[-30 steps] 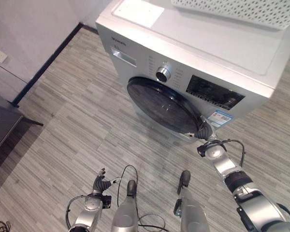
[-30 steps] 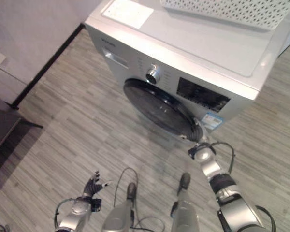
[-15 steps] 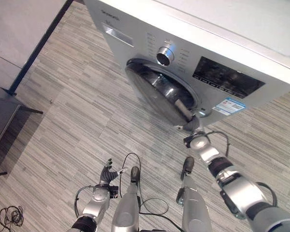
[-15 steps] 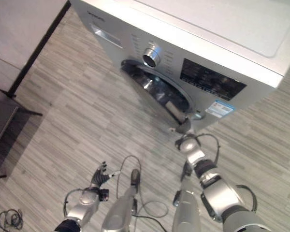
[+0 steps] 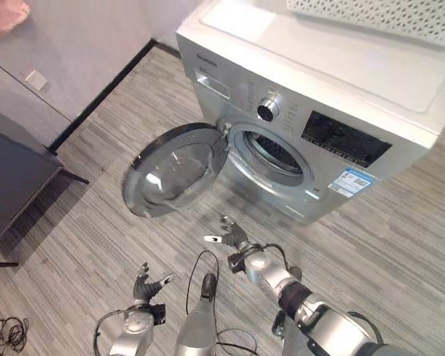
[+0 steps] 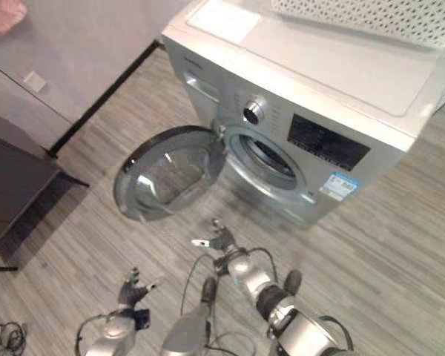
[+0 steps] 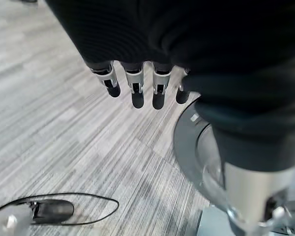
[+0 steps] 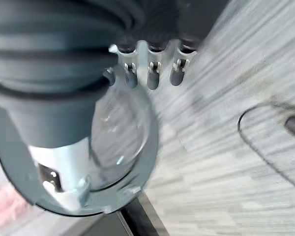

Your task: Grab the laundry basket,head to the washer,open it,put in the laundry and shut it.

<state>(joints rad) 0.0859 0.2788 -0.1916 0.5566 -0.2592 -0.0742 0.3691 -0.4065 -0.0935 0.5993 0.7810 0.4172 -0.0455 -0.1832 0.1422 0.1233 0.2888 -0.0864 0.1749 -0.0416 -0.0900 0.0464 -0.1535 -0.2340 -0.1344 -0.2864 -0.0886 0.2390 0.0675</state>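
Nearest of all, the left hand (image 5: 143, 284) is seen low over the grey striped floor (image 5: 104, 222). Its fingers (image 7: 133, 88) are held straight and nothing is held in them. A little further on, the right hand (image 5: 233, 236) is seen over the floor too, on the robot's side of the open door and the washer. Its fingers (image 8: 152, 73) are spread out and straight, and nothing is gripped by them.

Past the hands, the round washer door (image 5: 174, 170) is seen swung wide open toward the robot's left. It is still joined to the washer at its hinge. Its glass middle is clear and its rim is dark. Just beside it, the open drum hole (image 5: 276, 154) is seen in the front of the silver washer (image 5: 334, 89). A round knob (image 5: 266, 112) and a dark control panel (image 5: 345, 139) are found above the hole.

On top of the washer, at the far edge, the white laundry basket (image 5: 386, 15) with many small holes is set down. No hand is touching it.

Off to the robot's left, a dark table (image 5: 11, 185) is seen by the wall.
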